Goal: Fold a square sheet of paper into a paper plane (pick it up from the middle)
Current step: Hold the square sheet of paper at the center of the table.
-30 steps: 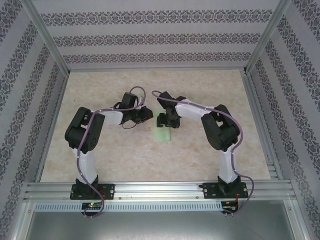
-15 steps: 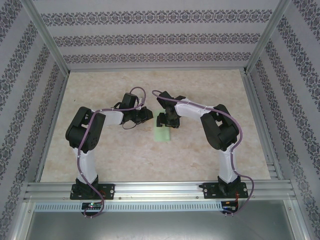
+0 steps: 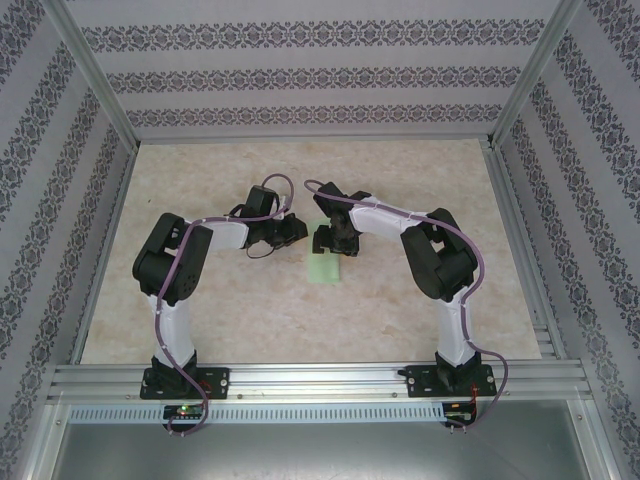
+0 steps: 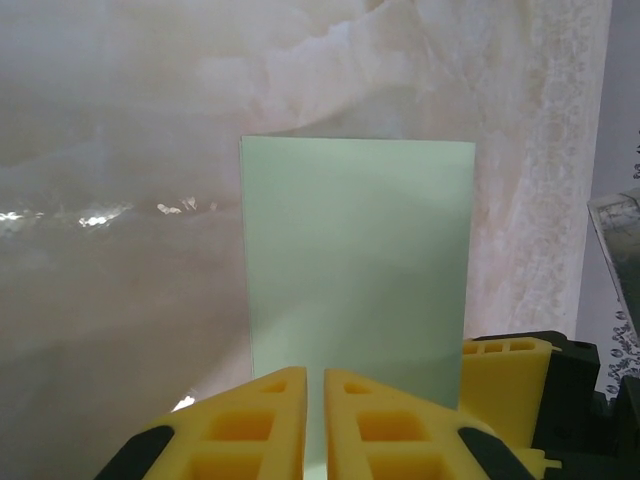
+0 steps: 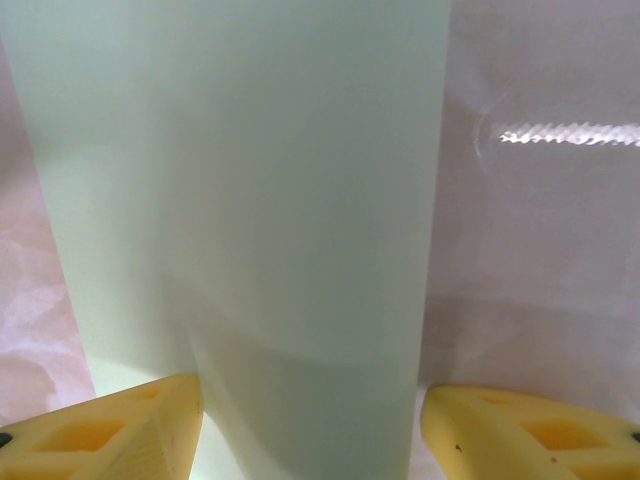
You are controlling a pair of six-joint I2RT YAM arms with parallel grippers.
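From above, we saw both arms bent inward w/ their grippers near mid-table. The left gripper [image 3: 293,229] sat just left of the right gripper [image 3: 326,240], the two close but apart. The square sheet of paper [image 3: 325,269], pale green & folded to a narrow rectangle, lay on the marbled table [image 3: 420,300]. Its far end was under the right gripper, the rest sticking out toward the arm bases.

Left wrist cam: the sheet [image 4: 357,270] lay ahead, long sides running away from the cam, near end passing behind the left gripper [image 4: 315,375]. Its yellow fingers [image 4: 250,425] were drawn almost together, only a thin slit btwn them w/ green showing through. We couldn't tell if they pinched any paper. A further yellow finger [image 4: 505,365] on a black body sat just beside the sheet's rt edge.

Right wrist cam: the right gripper [image 5: 310,395] stood wide open, holding nothing, the left fingertip [image 5: 130,430] over the sheet [image 5: 240,180], the right one just off its rt edge. The strip ran btwn them, its rt edge just beside the right tip, its left edge passing under the left finger. A faint shaded band crossed the paper near the fingers.
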